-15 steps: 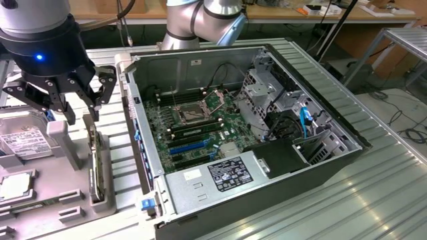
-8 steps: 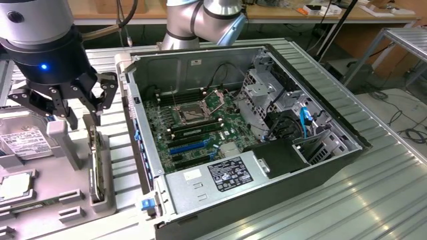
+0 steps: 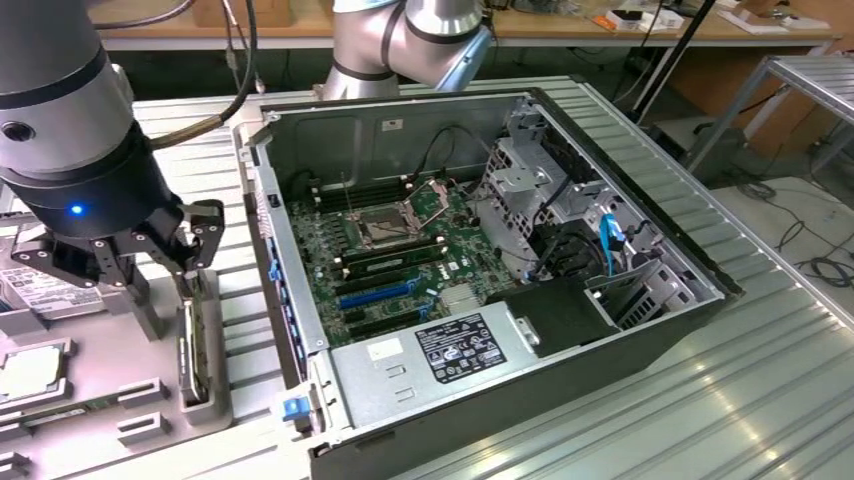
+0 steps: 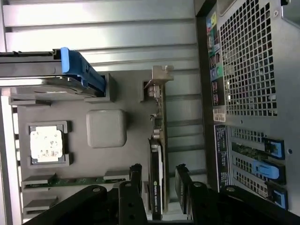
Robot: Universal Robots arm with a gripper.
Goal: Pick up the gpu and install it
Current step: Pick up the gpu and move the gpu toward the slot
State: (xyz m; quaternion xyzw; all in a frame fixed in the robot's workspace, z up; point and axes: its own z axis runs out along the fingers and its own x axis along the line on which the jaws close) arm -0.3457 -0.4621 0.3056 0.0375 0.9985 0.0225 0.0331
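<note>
Wrist view, nearest first: the end effector (image 4: pixel 158 172) is held released, its fingers (image 4: pixel 136 174) set either side of the gpu (image 4: pixel 158 140) with a gap visible on each side, so nothing is grasped. The gpu is stood on edge in a slot of the grey tray (image 4: pixel 133 101), just beside the computer case (image 4: pixel 243 61). Inside the case, the blue expansion slots (image 3: pixel 376 294) are seen unoccupied. Only the approach is judged done; the gpu is not yet lifted, and installation is not yet made.
</note>
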